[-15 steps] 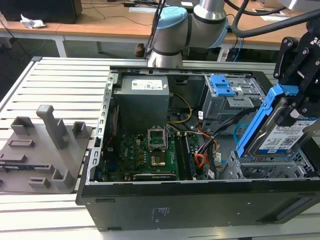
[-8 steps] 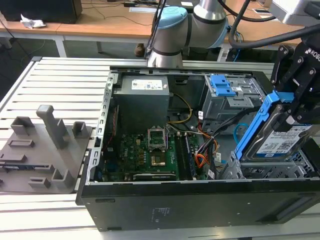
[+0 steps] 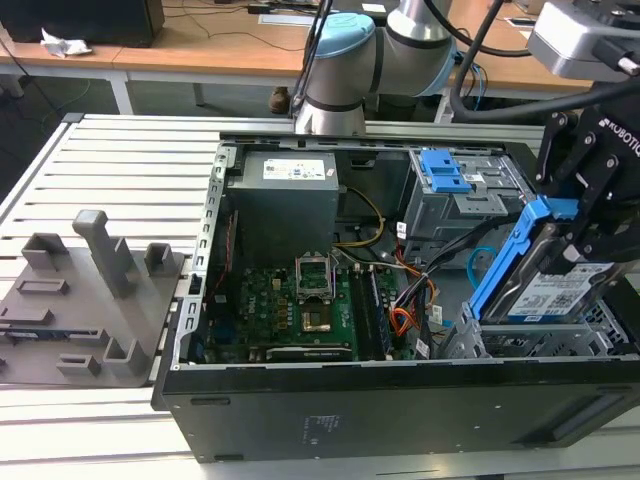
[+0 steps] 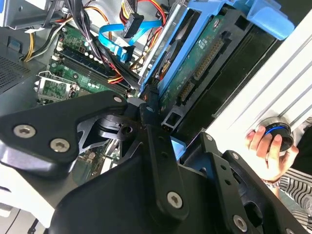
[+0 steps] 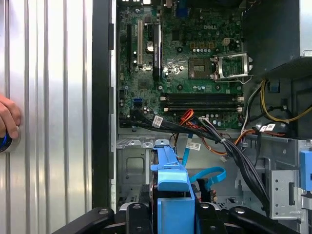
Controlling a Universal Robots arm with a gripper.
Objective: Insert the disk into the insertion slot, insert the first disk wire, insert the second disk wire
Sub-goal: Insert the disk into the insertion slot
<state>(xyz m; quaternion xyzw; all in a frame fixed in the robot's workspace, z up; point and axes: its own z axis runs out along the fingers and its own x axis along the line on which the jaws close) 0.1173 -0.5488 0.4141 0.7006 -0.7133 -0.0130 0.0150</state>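
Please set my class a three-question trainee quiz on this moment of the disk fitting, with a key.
1. True or false: the disk lies flat, fully seated in the insertion slot.
2. What is the pincer clamped on? A the disk; B the orange flat cable; C the blue-latched cage.
3. Fill in: in the first wrist view, the second disk wire that curves in a loop is ___ in colour.
Key: 1 false, it is tilted above the slot, held by the pincer; 2 A; 3 light blue.
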